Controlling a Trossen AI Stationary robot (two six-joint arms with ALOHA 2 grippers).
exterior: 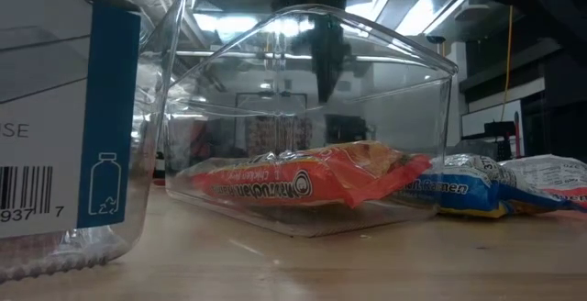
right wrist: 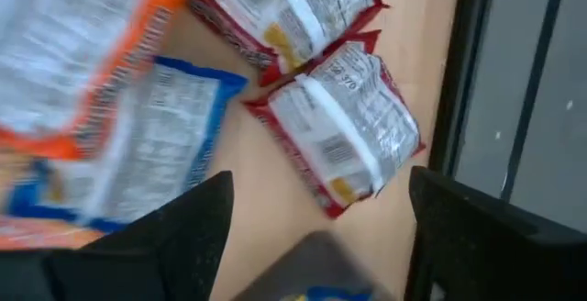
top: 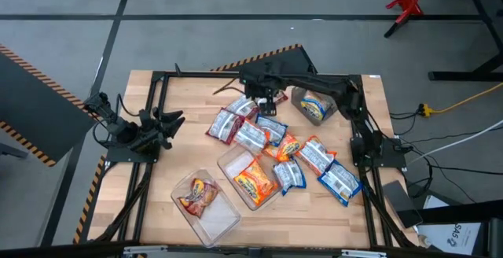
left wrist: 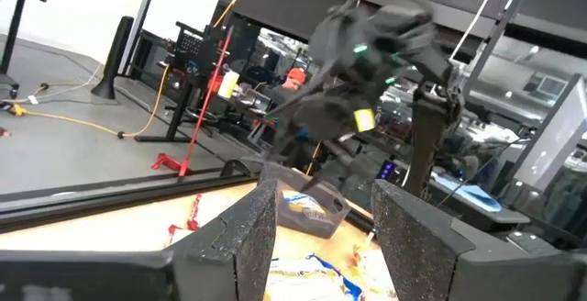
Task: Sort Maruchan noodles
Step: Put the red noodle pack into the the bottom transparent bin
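Several Maruchan noodle packets lie flat in the middle of the table: red ones point(top: 228, 123), blue ones point(top: 339, 181) and orange ones point(top: 286, 146). One orange packet point(top: 253, 181) lies in a clear tub point(top: 233, 162). A red one point(top: 196, 195) lies in a second clear tub point(top: 222, 220), and a blue one point(top: 313, 106) in the dark grey tub point(top: 299, 97). My right gripper point(top: 267, 98) hovers open above a red packet point(right wrist: 344, 122) near the far edge, touching nothing. My left gripper point(left wrist: 321, 228) waits open at the table's left edge.
The black frame rail point(right wrist: 463, 72) runs along the far edge close to the red packets. The dark grey tub stands just right of my right gripper. The clear tubs fill the near middle point(exterior: 303, 117). Bare wood shows at the near right point(top: 314, 219).
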